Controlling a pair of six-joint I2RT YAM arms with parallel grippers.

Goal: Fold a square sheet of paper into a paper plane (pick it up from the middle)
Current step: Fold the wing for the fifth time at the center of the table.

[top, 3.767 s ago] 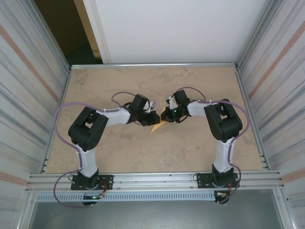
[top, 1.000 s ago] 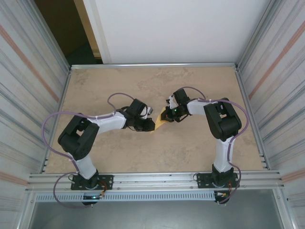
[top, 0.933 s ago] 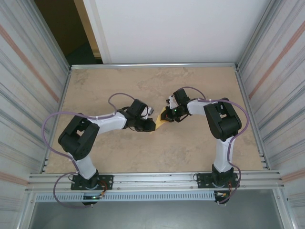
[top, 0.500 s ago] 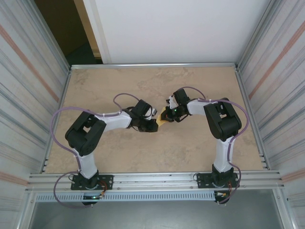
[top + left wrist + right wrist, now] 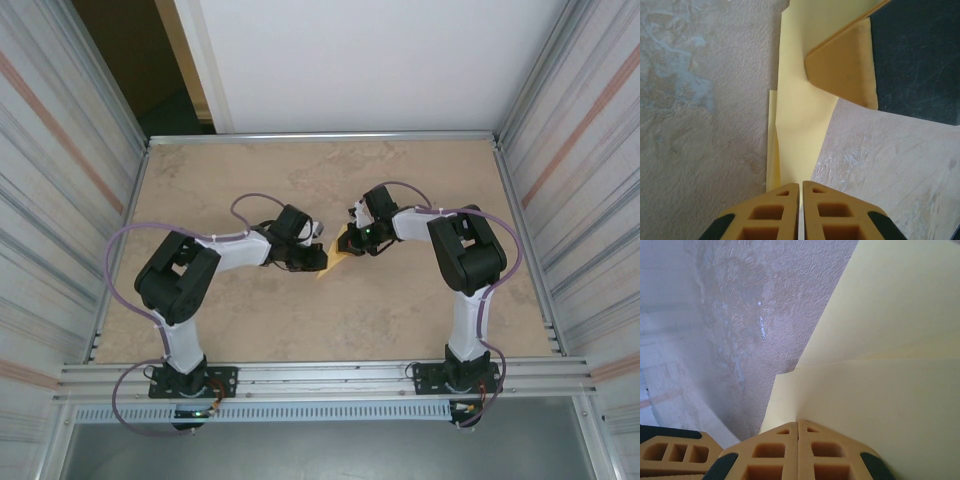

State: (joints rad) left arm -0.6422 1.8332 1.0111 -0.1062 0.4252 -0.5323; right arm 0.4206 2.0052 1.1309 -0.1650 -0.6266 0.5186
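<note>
The square sheet of paper (image 5: 331,262) is yellow and folded into a narrow pointed shape, lying between the two grippers on the table's middle. My left gripper (image 5: 320,259) is slightly open at its lower end. In the left wrist view the folded layers of the paper (image 5: 799,115) run straight towards my left gripper (image 5: 801,186). My right gripper (image 5: 346,243) is shut on the upper end. In the right wrist view the paper (image 5: 875,395) spreads out from my right gripper (image 5: 798,424). One of the right fingers (image 5: 842,65) lies against the paper at the top of the left wrist view.
The beige marbled table (image 5: 400,320) is fenced by metal rails and ribbed side walls (image 5: 580,200). Both arm bases (image 5: 185,380) stand at the near edge. A fingertip of the left gripper (image 5: 675,452) shows at the lower left of the right wrist view.
The left arm's elbow has swung in to the right and its gripper has shifted slightly toward the right gripper. The right arm has stayed still.
</note>
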